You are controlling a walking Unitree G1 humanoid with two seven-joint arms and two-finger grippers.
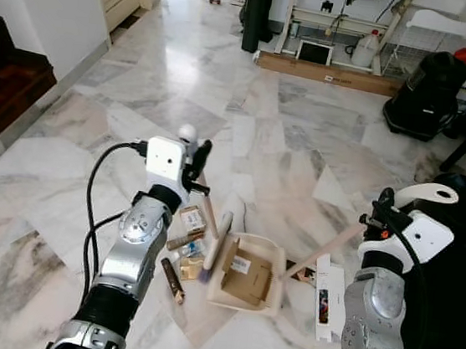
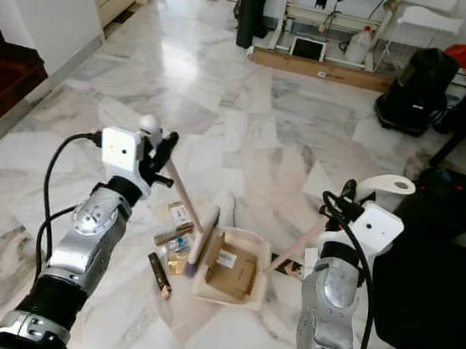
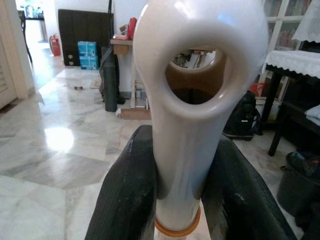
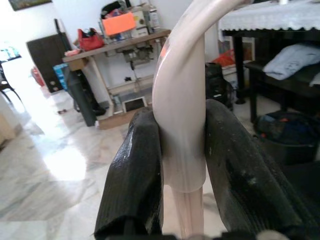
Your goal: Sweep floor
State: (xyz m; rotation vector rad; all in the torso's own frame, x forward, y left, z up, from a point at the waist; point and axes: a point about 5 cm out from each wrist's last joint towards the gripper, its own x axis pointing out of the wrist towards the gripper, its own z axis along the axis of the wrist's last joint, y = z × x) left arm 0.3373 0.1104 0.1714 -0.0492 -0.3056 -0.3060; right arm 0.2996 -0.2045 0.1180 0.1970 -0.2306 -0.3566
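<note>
From the left eye we see our left gripper (image 1: 194, 163) clamped on the broom handle (image 1: 189, 132), its brush (image 1: 217, 244) beside the dustpan (image 1: 248, 275) on the marble floor (image 1: 185, 76); in the right wrist view our right gripper (image 4: 182, 150) pinches the dustpan handle (image 4: 182, 100).

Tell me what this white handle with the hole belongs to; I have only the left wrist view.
Observer: It is the top of a broom held by the left gripper; its head rests on the floor beside a dustpan.
Operator: Is anything holding the dustpan?
Observer: Yes, the right gripper is shut on the dustpan handle.
Operator: Anything in the pan yet?
Observer: A piece of cardboard lies in it.
</note>
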